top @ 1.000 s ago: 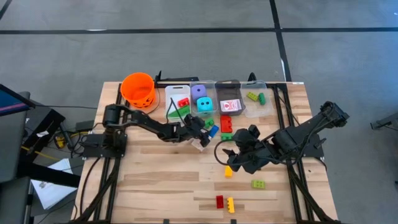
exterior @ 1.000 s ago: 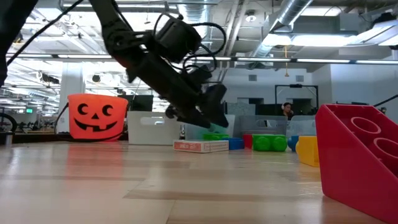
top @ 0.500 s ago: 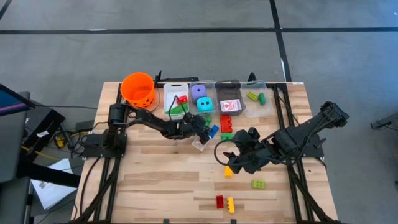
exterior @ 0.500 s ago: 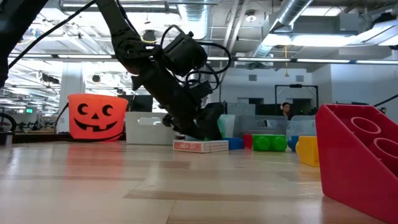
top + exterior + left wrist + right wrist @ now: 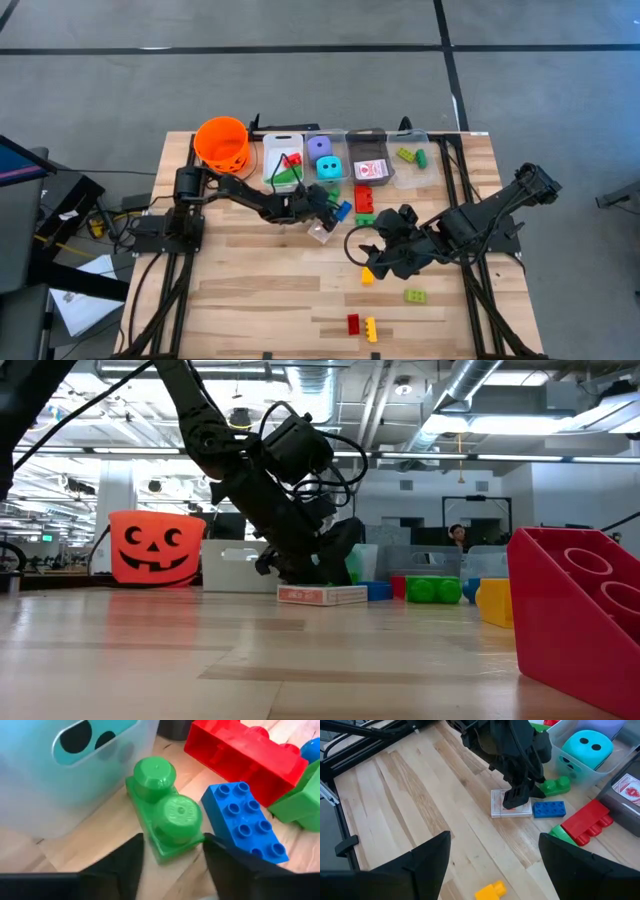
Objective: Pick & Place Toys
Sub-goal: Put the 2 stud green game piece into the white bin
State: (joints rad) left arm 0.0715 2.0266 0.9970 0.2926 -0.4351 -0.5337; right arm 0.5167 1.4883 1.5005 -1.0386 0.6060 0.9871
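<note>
My left gripper (image 5: pixel 174 856) is open and low over the table beside the teal-die bin (image 5: pixel 75 765). Its fingers stand on either side of the near end of a green two-stud brick (image 5: pixel 165 817), which lies flat on the wood. The gripper also shows in the high view (image 5: pixel 328 207) and the low view (image 5: pixel 325 560). A blue brick (image 5: pixel 245 822), a red brick (image 5: pixel 250 755) and a red-and-white card (image 5: pixel 511 805) lie close by. My right gripper (image 5: pixel 495 852) is open and empty above the table's middle, near a yellow brick (image 5: pixel 490 891). My left gripper's fingers (image 5: pixel 127 865) come slanting down from the table's left. They stand close to the two long sides of the green brick's near end (image 5: pixel 172 847). I cannot tell whether they touch it. The brick lies flat on the table.
An orange bucket (image 5: pixel 222 143) and a row of clear bins (image 5: pixel 345 160) with toys stand along the far edge. Loose yellow (image 5: pixel 367 275), green (image 5: pixel 415 296), red (image 5: pixel 353 323) and yellow (image 5: pixel 372 328) bricks lie toward the near edge. A big red brick (image 5: pixel 580 610) is close to the low camera.
My left gripper has come down toward the table, beside the card and over the green brick, and has tipped steeper. My right arm has kept still.
</note>
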